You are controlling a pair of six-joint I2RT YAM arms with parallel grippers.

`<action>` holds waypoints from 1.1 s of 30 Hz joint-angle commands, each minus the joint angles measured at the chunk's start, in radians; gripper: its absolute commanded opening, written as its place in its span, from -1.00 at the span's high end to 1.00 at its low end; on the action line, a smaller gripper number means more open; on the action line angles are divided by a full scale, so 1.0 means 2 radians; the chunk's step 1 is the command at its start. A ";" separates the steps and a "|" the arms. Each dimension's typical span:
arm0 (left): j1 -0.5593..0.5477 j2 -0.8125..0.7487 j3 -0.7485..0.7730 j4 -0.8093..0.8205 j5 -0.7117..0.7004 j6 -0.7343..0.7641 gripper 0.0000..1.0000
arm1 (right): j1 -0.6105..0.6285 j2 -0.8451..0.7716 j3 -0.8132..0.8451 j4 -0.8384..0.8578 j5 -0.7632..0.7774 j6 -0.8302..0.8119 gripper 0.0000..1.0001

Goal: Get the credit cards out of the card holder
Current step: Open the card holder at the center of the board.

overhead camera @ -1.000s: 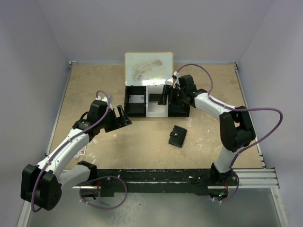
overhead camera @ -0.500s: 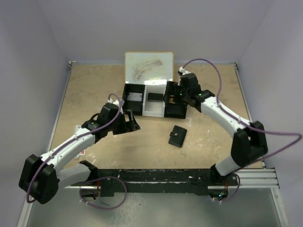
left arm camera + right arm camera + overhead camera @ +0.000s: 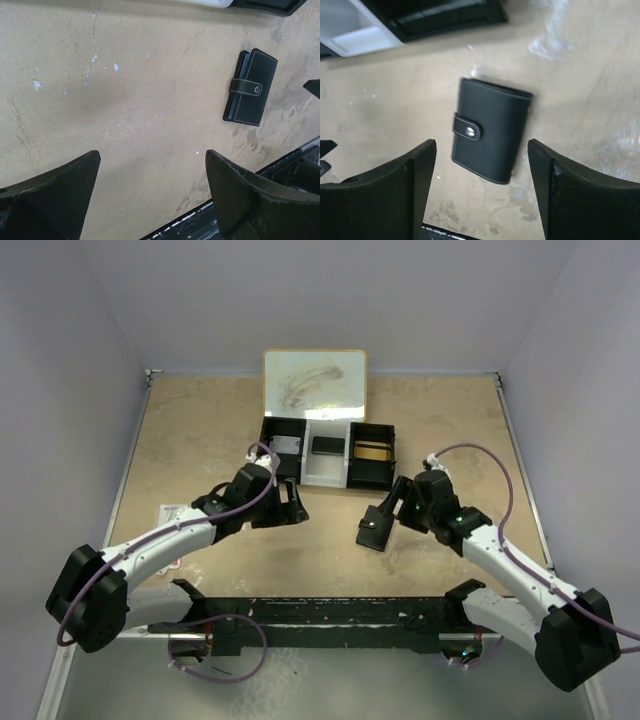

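1 card holder [image 3: 376,529], snap closed, flat on the table in front of the 1 three-compartment tray [image 3: 325,480], right end. Right gripper [image 3: 480,145] spread wide, straddling it, probably not touching. Left gripper [image 3: 152,155] wide open, holding nothing, in front of the tray's left end.

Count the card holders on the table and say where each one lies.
1. The card holder lies closed on the table, in front of the tray, under the open right hand. No other shows.

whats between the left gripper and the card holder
Nothing: only bare table lies between the left gripper and the card holder, clearest in the left wrist view.
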 commanded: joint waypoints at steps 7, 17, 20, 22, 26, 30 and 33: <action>-0.057 0.031 0.038 0.029 -0.048 -0.014 -0.64 | -0.037 0.001 -0.079 0.091 -0.054 0.061 -0.25; -0.105 0.061 0.063 0.025 -0.084 -0.020 -0.59 | -0.078 0.096 -0.103 0.184 -0.149 0.011 0.03; -0.113 0.067 0.064 0.030 -0.085 -0.021 -0.57 | -0.077 0.111 -0.107 0.203 -0.159 -0.002 0.17; -0.116 0.071 0.065 0.034 -0.086 -0.021 -0.55 | -0.077 0.111 -0.119 0.217 -0.179 -0.007 0.22; -0.126 0.090 0.072 0.044 -0.086 -0.022 -0.53 | -0.068 0.099 -0.147 0.267 -0.222 -0.003 0.41; -0.137 0.113 0.087 0.050 -0.093 -0.021 -0.52 | -0.039 0.112 -0.146 0.281 -0.218 0.008 0.52; -0.148 0.131 0.100 0.050 -0.100 -0.017 -0.48 | -0.019 0.137 -0.149 0.314 -0.225 0.026 0.53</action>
